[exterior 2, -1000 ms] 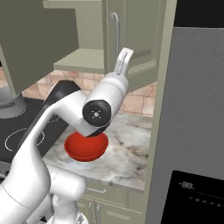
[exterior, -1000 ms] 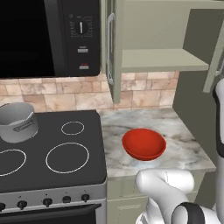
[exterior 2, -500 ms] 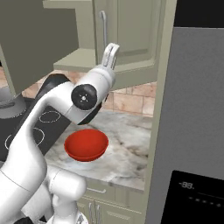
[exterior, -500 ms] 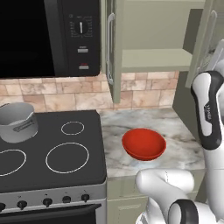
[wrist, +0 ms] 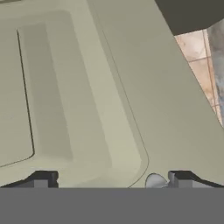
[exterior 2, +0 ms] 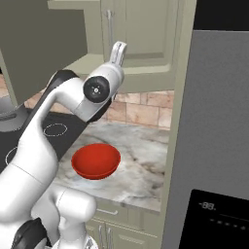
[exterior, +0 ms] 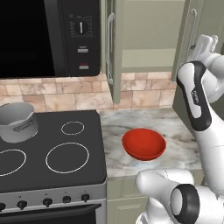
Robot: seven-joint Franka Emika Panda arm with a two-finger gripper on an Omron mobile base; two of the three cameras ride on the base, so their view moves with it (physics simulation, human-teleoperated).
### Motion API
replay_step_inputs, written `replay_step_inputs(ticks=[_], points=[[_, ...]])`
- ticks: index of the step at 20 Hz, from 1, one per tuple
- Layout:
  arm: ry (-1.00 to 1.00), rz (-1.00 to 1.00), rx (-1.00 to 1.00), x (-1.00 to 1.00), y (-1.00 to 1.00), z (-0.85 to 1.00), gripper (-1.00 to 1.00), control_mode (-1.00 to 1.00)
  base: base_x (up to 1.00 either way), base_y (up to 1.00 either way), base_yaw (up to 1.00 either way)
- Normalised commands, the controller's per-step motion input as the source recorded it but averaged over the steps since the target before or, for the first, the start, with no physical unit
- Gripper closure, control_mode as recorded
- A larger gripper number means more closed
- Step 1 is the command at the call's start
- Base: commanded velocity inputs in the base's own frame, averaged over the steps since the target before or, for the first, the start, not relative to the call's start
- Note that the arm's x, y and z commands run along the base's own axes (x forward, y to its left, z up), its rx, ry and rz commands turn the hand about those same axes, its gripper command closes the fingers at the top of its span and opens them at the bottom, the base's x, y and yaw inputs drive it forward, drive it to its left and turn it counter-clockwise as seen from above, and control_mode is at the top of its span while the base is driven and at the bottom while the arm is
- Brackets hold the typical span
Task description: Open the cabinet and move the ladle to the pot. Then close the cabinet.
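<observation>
Red bowl sits on the marble bench, grey pot rests on the stove's far-left burner, and beyond, the gripper, jaws wide apart and empty, faces the cabinet door panel.

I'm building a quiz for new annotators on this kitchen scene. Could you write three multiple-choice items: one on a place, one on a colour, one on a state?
1. Where does the plain grey metal pot stand?
A. on the black stovetop, back left
B. on the marble counter
C. inside the cabinet

2. What colour is the round bowl on the marble counter?
A. grey
B. red
C. white

3. How does the left door of the pale olive-beige wall cabinet stand?
A. shut flush
C. removed
B. swung open

Answers: 1 A, it stands beside the burner rings; 2 B, plainly red in both base views; 3 B, the door stands edge-on with the shelf exposed.
</observation>
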Motion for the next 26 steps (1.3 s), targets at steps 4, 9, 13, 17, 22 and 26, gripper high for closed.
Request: replay_step_inputs(ticks=[4,9,13,17,22,26], points=[[-0.01,0.03,0.0,0.68,0.0,0.0,-1.0,-1.0,0.0,0.0,0.0],[0.0,0.01,0.0,0.74,0.0,0.0,-1.0,-1.0,0.0,0.0,0.0],[0.0,0.0,0.0,0.76,0.0,0.0,-1.0,-1.0,0.0,0.0,0.0],[0.0,0.0,0.0,0.68,0.0,0.0,-1.0,-1.0,0.0,0.0,0.0],[0.09,0.0,-0.01,0.35,0.0,-0.05,-1.0,-1.0,0.0,0.0,0.0],[0.01,0.0,-0.05,0.04,0.0,-0.12,-1.0,-1.0,0.0,0.0,0.0]])
